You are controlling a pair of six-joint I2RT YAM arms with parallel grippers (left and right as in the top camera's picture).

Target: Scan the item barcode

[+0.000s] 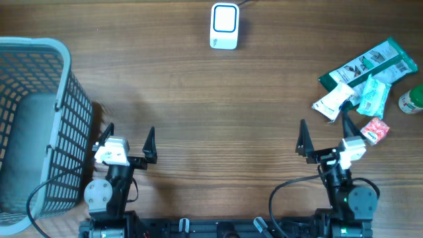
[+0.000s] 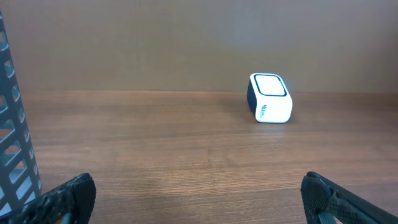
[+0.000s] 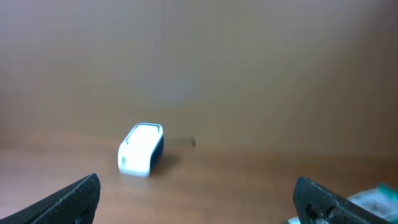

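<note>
The white barcode scanner [image 1: 224,26] with a dark blue side stands at the far middle of the wooden table; both wrist views show it, scanner [image 2: 270,98] and scanner [image 3: 141,149]. The items lie in a loose pile at the far right: a green package [image 1: 370,64], a white packet [image 1: 334,101], a teal packet [image 1: 373,96], a small red packet [image 1: 374,129] and a green-capped bottle [image 1: 413,100]. My left gripper [image 1: 129,137] hangs open and empty near the front left, gripper [image 2: 199,199]. My right gripper [image 1: 324,132] is open and empty near the front right, just left of the red packet, gripper [image 3: 199,199].
A grey plastic mesh basket [image 1: 66,112] fills the left edge of the table, close beside my left gripper; its wall [image 2: 12,143] shows at the left of the left wrist view. A cable runs off the scanner past the far edge.
</note>
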